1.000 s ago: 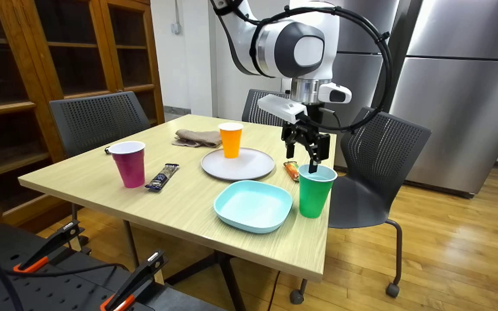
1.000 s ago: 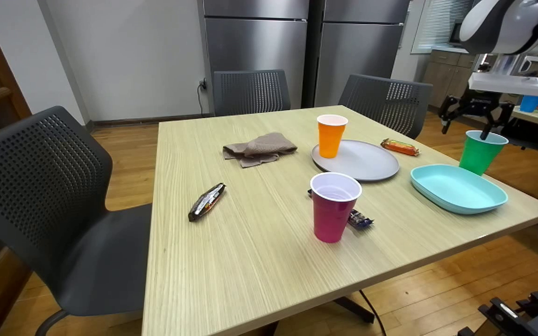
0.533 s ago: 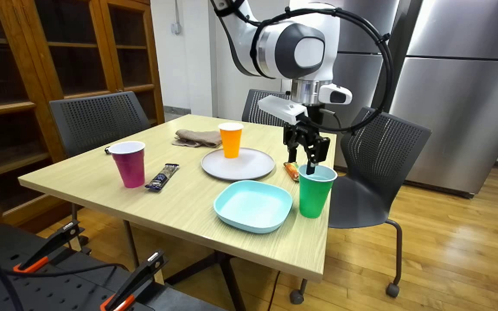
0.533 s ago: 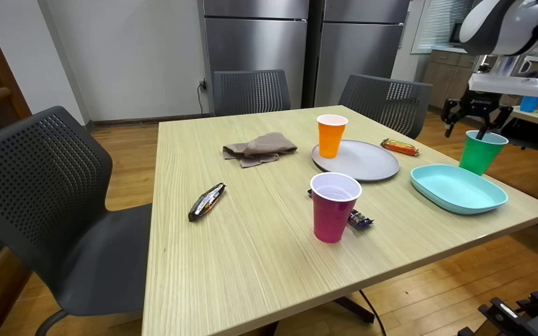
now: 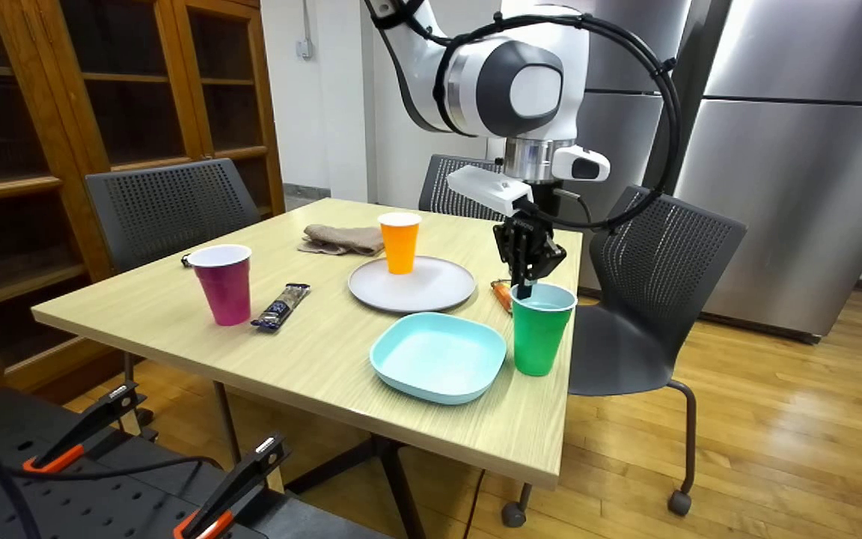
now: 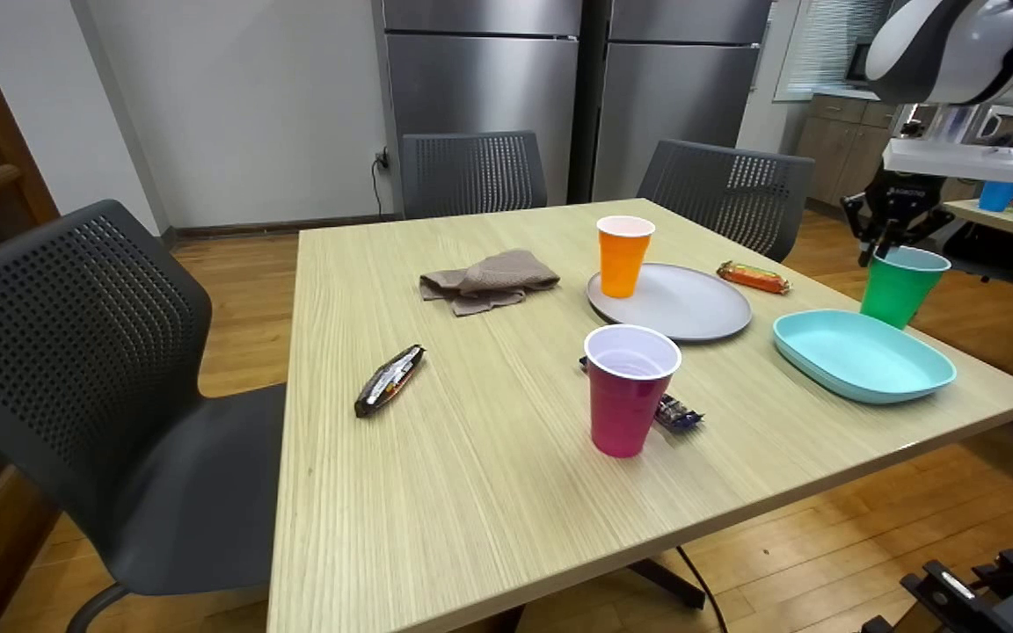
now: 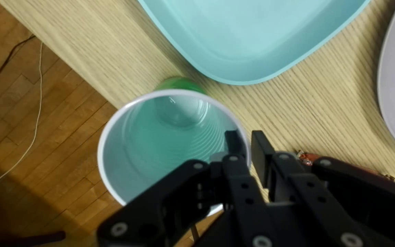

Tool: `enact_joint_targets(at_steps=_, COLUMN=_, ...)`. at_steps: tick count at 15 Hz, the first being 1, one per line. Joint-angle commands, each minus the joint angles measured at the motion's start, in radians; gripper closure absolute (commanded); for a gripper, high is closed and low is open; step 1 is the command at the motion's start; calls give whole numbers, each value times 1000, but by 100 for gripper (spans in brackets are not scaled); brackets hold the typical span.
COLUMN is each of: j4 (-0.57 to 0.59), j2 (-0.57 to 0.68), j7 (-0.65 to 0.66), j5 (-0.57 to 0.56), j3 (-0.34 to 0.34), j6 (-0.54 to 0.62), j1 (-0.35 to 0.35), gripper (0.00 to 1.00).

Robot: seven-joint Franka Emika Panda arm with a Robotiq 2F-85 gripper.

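Pale wooden table (image 6: 436,492) with gripper (image 7: 249,142) clenched on green cup (image 5: 540,340)

Backdrop: steel fridges (image 6: 480,105), a glazed wooden cabinet (image 5: 139,82), dark grey chairs (image 5: 176,213) around the table.

Arm, one: my white arm (image 5: 513,82) reaches in high over the table in both exterior views, wrist turned straight down. Black cable (image 5: 673,120) loops out from forearm to wrist. I have the gripper low, at the green cup's rim, near the table's edge.

Jaws: drawn close together across the cup's wall, one fingertip (image 7: 234,141) inside, its partner just outside, the rim pinched between; I read them as clenched on it.

Containers:
– Green cup, one: upright on the table, pale inside. Through the wrist view I look down on its ribbed wall and floor, with the single fingertip within.
– Turquoise dish (image 5: 438,355), one: shallow, round-cornered, just beside the green cup; smooth floor in plain view.
– Grey plate (image 6: 691,308), one: flat, round, near the dish; bears an orange cup (image 6: 623,264), upright; I cannot see to its bottom.
– Purple cup (image 6: 625,413), one: upright, white-lined, well apart from my gripper.

Sundries: orange-wrapped bar (image 6: 754,279), near the green cup, partly hidden behind the gripper in the wrist view; blue-and-black bar (image 5: 281,307), beside the purple cup; brown cloth (image 6: 489,281), crumpled, near the plate.
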Motion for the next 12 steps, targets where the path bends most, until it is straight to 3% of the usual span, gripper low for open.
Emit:
enact_joint_targets(at_steps=1, j4=16, j2=2, j7=-23, j5=-1, j3=16, j6=-13, j1=-21, gripper=100)
enact_joint_targets(at_steps=12, j4=-3, j2=-29, j7=-25, j5=-41, j3=-2, j6=22, j1=-8, gripper=99)
